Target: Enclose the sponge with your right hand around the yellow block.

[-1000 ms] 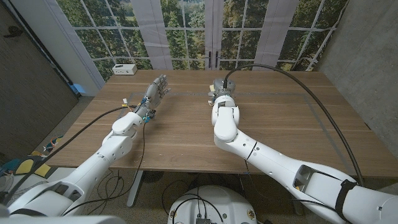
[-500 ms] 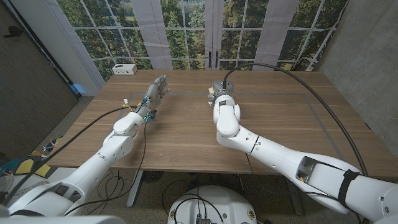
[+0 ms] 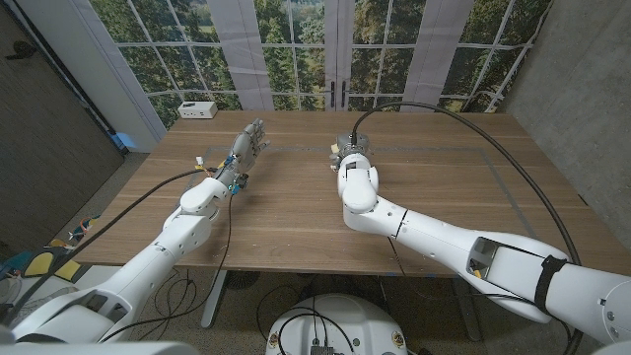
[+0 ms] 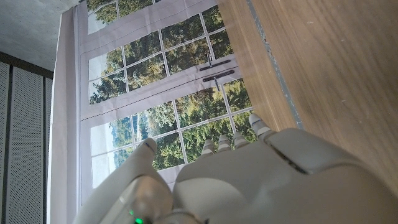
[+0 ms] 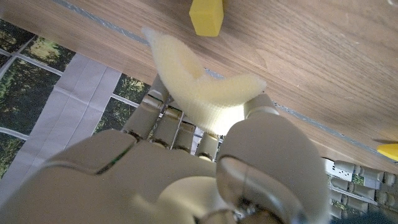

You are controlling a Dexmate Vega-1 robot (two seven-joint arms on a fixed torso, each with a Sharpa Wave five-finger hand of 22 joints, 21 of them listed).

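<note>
Your right hand [image 5: 205, 155] grips the sponge [image 5: 202, 87], bent into a curve, w/ the yellow block [image 5: 206, 17] at top centre of the right wrist frame, apart from it, so enclosing remains; left hand [image 3: 246, 146] idle, fingers apart.
</note>
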